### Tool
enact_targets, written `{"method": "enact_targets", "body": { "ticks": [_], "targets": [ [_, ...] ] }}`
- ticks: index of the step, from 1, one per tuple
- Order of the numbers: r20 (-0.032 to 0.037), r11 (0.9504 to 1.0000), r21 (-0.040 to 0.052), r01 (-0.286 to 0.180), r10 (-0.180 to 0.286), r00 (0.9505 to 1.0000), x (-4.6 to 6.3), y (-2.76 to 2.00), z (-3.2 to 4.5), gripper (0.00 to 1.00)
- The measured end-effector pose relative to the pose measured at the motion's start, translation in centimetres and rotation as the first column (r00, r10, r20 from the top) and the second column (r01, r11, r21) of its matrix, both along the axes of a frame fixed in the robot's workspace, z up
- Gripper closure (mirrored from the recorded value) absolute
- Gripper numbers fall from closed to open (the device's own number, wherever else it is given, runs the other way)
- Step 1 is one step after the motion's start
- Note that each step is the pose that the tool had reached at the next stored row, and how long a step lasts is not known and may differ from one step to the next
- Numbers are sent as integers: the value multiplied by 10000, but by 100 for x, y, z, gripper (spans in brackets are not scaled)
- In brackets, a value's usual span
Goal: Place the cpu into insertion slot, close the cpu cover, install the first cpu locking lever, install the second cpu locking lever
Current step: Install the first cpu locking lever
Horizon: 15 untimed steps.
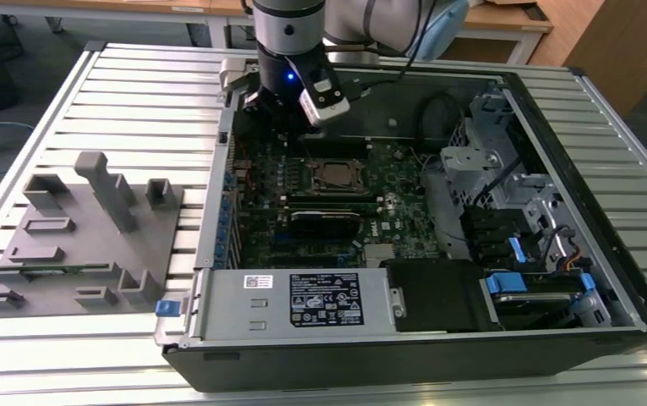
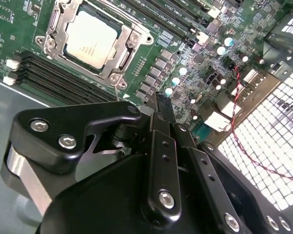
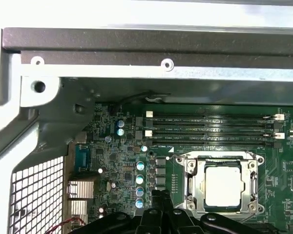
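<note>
My gripper (image 2: pixel 163 100) hangs inside the case (image 1: pixel 413 364), low over the board (image 1: pixel 403 211). My fingers (image 2: pixel 158 127) are pressed together with nothing between them.

Contents:
- The case holds one board.
- The board holds one cpu (image 2: pixel 90 41), seated flat.
- One cover (image 2: pixel 123 57) lies closed on the cpu and frames its top.

The cpu sits near my fingertips, just ahead of them and not touching. Memory slots (image 3: pixel 210 129) run along two opposite sides of the cpu. One grey fixture (image 1: pixel 75 245) rests on the table (image 1: pixel 131 85) outside the case, well apart from my fingers.
</note>
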<state>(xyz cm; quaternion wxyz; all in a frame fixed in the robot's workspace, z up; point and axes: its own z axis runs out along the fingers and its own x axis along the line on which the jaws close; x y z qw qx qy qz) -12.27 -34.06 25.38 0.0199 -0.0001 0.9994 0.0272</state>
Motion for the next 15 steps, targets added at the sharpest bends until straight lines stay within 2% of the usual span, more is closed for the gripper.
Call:
{"method": "enact_targets", "body": {
  "ticks": [5,9,15],
  "targets": [
    [36,10000,88,-1,0,10000,-10,0,1,89],
    [61,9999,107,-1,1,10000,-32,6,-2,89],
    [64,9999,110,-1,0,10000,-34,75,-11,89]
  ]
}}
